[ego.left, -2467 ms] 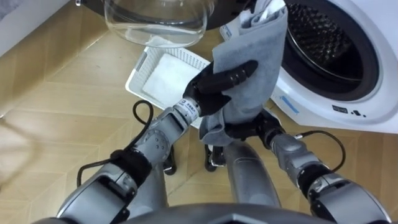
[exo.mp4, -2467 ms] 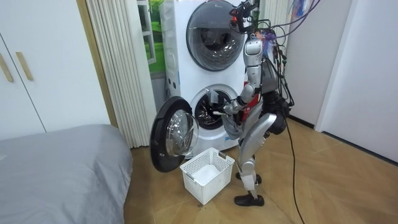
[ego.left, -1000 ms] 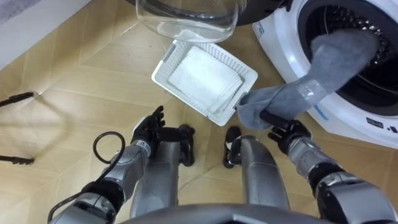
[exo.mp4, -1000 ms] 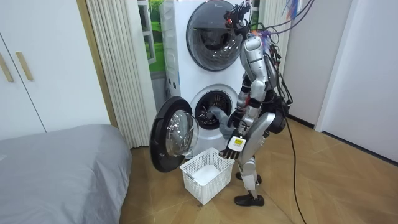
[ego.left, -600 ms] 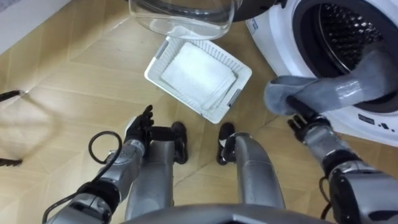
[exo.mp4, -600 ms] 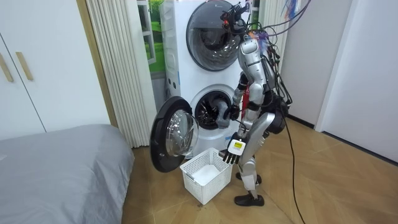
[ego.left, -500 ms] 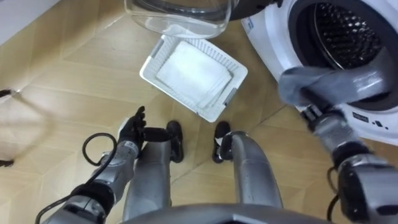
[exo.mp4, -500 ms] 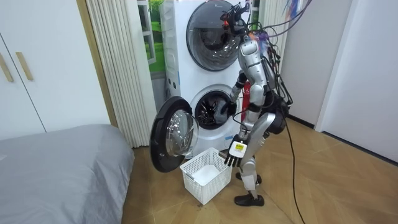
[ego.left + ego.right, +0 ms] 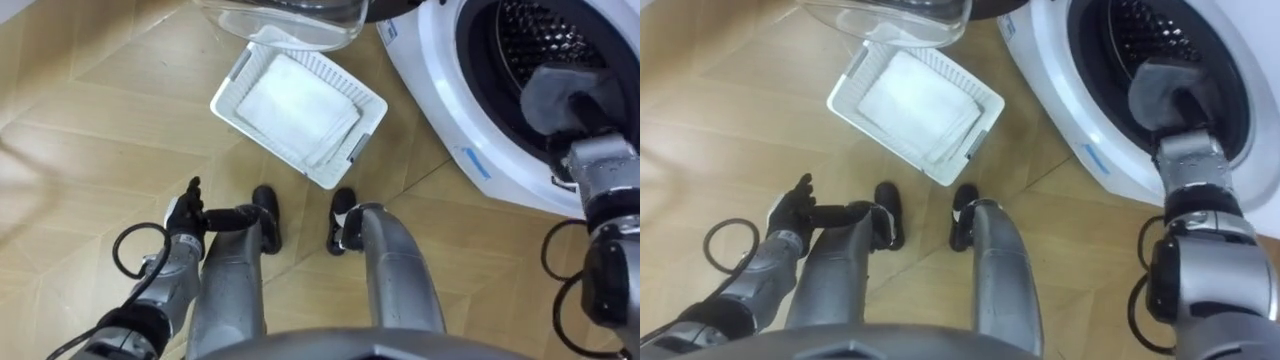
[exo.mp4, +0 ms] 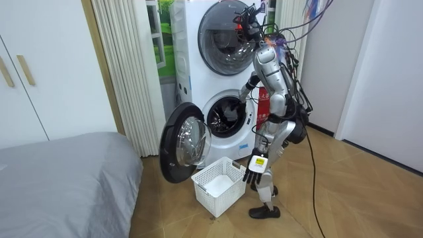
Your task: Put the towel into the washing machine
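The towel (image 9: 548, 88) sits bunched just inside the washing machine (image 9: 440, 95) mouth over the right robot hand (image 9: 588, 108), its grip impossible to tell, so pulling back may drag it out; the left robot hand (image 9: 186, 212) hangs spread.

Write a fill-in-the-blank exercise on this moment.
The gray towel is in the mouth of the ___ of the washing machine.
Its door stands ___.
The white basket sits on the ___.
The left hand hangs by the leg, holding ___.
Missing: drum; open; floor; nothing.
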Controlling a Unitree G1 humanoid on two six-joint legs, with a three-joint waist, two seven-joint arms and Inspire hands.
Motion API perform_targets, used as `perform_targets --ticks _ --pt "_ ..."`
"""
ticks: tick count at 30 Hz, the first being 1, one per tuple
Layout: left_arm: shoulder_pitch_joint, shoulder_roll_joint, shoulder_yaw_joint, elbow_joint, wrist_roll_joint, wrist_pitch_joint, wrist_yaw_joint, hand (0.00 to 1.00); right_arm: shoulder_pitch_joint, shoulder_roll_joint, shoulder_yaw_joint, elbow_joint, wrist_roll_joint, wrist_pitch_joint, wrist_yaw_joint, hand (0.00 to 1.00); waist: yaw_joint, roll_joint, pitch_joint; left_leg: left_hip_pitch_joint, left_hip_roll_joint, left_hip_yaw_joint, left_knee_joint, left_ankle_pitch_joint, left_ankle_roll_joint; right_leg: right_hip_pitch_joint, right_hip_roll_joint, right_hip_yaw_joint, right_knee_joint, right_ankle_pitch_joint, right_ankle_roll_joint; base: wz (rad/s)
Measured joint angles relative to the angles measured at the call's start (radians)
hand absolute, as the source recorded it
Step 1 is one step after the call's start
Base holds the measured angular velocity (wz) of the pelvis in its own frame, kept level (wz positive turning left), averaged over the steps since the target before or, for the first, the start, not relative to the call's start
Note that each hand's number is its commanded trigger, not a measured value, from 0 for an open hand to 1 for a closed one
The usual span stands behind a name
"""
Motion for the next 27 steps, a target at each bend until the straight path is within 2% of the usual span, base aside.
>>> perform_targets --ticks 2,5,12,15,17,18,20,21,23,27 --pt "0.017 0.007 0.016 -0.025 0.001 0.000 0.003 0.00 -0.011 -0.009 -0.053 0.009 0.087 -0.002 -0.020 0.00 0.000 -0.013 -0.0003 0.000 -0.001 0.001 0.002 -0.003 0.006 0.001 -0.003 -0.002 0.002 -0.002 0.003 0.04" --pt "0.017 0.006 0.035 -0.027 0.027 -0.001 0.005 0.00 -0.013 -0.014 -0.106 0.009 0.128 -0.003 -0.034 0.00 -0.018 -0.014 -0.0003 -0.009 -0.006 0.001 0.004 -0.001 0.013 0.001 -0.014 -0.020 0.004 -0.005 0.008 0.16" --pt "0.013 0.006 0.037 -0.027 0.052 -0.002 -0.005 0.00 -0.023 -0.014 -0.116 0.025 0.133 -0.029 -0.045 0.00 -0.022 -0.010 -0.0016 -0.013 -0.013 0.001 0.018 -0.014 0.036 0.003 -0.015 -0.020 0.015 -0.012 0.020 0.03" --pt "0.012 0.000 0.032 -0.024 0.066 0.000 -0.009 0.00 -0.038 -0.014 -0.116 0.037 0.133 -0.066 -0.049 0.00 -0.011 0.002 -0.0017 -0.012 -0.015 0.003 0.017 -0.017 0.040 0.003 -0.015 -0.019 0.014 -0.009 0.025 -0.01" --pt "0.011 -0.004 0.027 -0.022 0.070 0.001 -0.019 0.00 -0.017 -0.014 -0.114 0.037 0.133 -0.102 -0.048 0.00 0.013 0.011 -0.0012 0.007 -0.018 0.002 0.000 -0.017 0.040 0.018 -0.015 -0.017 0.008 -0.008 0.027 0.00" --pt "0.010 -0.004 0.022 -0.018 0.070 0.001 -0.024 0.00 -0.009 -0.014 -0.113 0.038 0.133 -0.112 -0.048 0.00 0.019 0.018 -0.0011 0.014 -0.017 0.001 -0.003 -0.017 0.040 0.028 -0.014 -0.020 0.002 -0.007 0.028 0.00" --pt "0.010 -0.011 0.005 0.004 0.070 0.002 -0.035 0.00 0.023 -0.014 -0.086 0.032 0.133 -0.156 -0.041 0.00 0.041 0.047 -0.0013 0.049 -0.018 0.000 -0.022 -0.017 0.040 0.064 -0.011 -0.020 -0.022 -0.004 0.033 -0.02" --pt "0.011 -0.011 0.005 0.004 0.071 0.003 -0.037 0.00 0.033 -0.013 -0.082 0.028 0.133 -0.161 -0.036 0.00 0.046 0.052 0.0004 0.059 -0.019 0.001 -0.029 -0.016 0.040 0.073 -0.011 -0.021 -0.028 -0.003 0.033 -0.06" --pt "0.013 -0.010 0.005 0.019 0.090 0.000 -0.043 0.00 0.089 0.007 -0.074 0.029 0.139 -0.190 -0.006 0.00 0.069 0.060 -0.0016 0.103 -0.017 0.010 -0.059 -0.015 0.037 0.112 -0.009 -0.020 -0.054 0.000 0.032 -0.10" --pt "0.009 -0.009 0.010 0.083 0.145 -0.001 -0.045 0.00 0.199 0.071 -0.008 0.042 0.147 -0.219 0.063 0.00 0.081 0.070 -0.0041 0.189 -0.016 0.008 -0.120 -0.008 0.027 0.203 0.009 -0.019 -0.131 0.012 0.034 -0.06"
